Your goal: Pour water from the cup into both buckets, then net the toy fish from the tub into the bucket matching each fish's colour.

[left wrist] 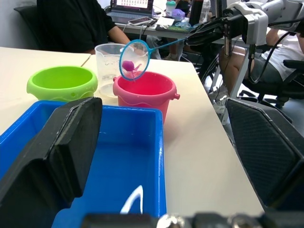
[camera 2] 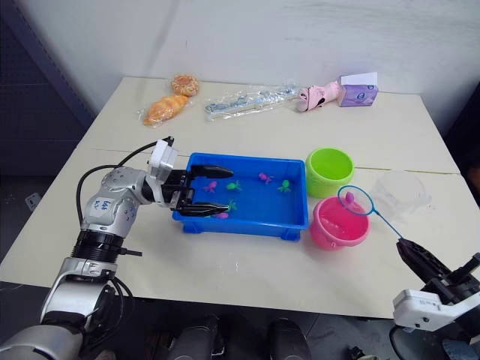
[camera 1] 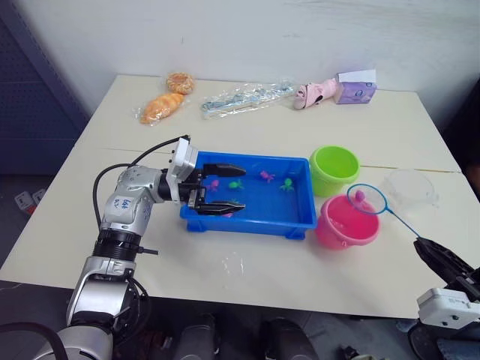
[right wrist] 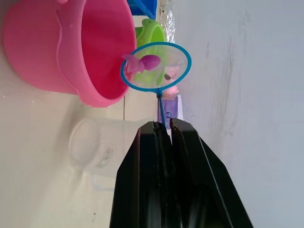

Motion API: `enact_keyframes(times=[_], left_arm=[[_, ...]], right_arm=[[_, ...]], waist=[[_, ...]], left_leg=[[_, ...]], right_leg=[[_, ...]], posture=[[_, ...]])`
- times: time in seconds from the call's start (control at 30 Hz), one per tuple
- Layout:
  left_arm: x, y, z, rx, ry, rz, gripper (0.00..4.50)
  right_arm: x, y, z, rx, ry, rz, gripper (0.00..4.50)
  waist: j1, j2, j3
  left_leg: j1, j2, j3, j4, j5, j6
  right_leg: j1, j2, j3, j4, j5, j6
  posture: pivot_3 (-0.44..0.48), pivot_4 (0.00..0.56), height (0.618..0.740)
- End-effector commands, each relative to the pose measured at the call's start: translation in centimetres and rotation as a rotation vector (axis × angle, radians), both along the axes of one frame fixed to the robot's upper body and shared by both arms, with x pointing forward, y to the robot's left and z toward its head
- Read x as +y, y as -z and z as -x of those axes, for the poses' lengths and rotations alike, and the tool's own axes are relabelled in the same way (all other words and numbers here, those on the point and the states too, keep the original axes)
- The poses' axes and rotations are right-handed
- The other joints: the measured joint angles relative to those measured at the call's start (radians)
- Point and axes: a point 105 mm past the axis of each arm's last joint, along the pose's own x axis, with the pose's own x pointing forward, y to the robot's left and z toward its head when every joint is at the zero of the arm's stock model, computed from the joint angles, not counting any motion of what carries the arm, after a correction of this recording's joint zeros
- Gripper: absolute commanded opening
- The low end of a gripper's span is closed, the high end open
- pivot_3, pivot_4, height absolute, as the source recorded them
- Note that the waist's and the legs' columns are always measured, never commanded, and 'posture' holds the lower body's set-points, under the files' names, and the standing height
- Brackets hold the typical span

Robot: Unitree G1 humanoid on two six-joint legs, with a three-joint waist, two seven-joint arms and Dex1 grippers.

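The blue tub [camera 1: 300,223] sits mid-table with several pink and green toy fish [camera 1: 266,176] inside. My left gripper [camera 1: 241,187] is open at the tub's left end, one finger over the inside and the other along the near rim. To the right stand the green bucket [camera 1: 334,169] and the pink bucket [camera 1: 341,231]. The clear cup [camera 1: 409,189] stands upright beside them. My right gripper [right wrist: 164,126] is shut on the net's thin handle. The net's hoop [right wrist: 156,66] hangs just above the pink bucket's rim and carries a pink fish [right wrist: 142,62].
Along the table's far edge lie two bagged breads [camera 1: 161,107], a clear plastic bag [camera 1: 244,97], a pink toy [camera 1: 315,94] and a purple box [camera 1: 355,88]. The left wrist view shows a seated person [left wrist: 76,23] beyond the table.
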Motion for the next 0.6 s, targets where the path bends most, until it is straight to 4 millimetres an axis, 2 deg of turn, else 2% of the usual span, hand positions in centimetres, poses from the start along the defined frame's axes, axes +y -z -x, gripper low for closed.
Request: enact_keyframes(times=[0.03,0.17,0.33,0.47,0.6], left_arm=[[-0.6,-0.5,0.4,-0.032,0.012,0.019,4.46],[-0.8,-0.4,0.5,-0.029,0.009,0.026,4.46],[-0.9,-0.2,0.6,-0.021,0.009,0.025,4.46],[-0.8,-0.1,0.5,-0.022,0.007,0.018,4.46],[-0.8,0.2,0.5,-0.033,0.008,0.005,4.46]], right_arm=[[-0.4,0.1,0.4,-0.023,-0.002,0.029,0.0],[0.4,1.0,0.9,-0.045,-0.021,0.05,0.0],[0.2,1.7,1.6,-0.057,0.039,0.023,0.0],[-0.5,0.5,1.8,-0.113,0.067,0.032,0.0],[0.0,0.3,1.9,-0.128,0.048,0.043,0.0]], waist=[[-0.001,0.0,0.0],[-0.001,0.0,0.0],[-0.002,0.0,0.0],[-0.003,0.0,0.0],[-0.002,0.001,0.0]], left_leg=[[0.0,0.0,0.0,0.0,0.0,0.0],[0.0,0.0,0.0,0.0,0.0,0.0],[0.0,0.0,0.0,0.0,0.001,-0.001],[0.001,0.0,0.0,0.0,0.001,-0.001],[0.002,0.0,0.001,-0.001,0.001,-0.001]], right_leg=[[0.0,0.0,0.0,0.0,0.0,0.0],[0.0,0.0,0.0,0.001,0.0,0.0],[-0.001,0.0,0.001,0.002,0.0,0.0],[-0.001,0.0,0.001,0.002,0.0,0.0],[-0.001,0.0,0.002,0.003,0.0,-0.001]], posture=[[0.0,0.15,0.74],[0.0,0.15,0.74],[0.0,0.15,0.74],[0.0,0.15,0.74],[0.0,0.15,0.74]])
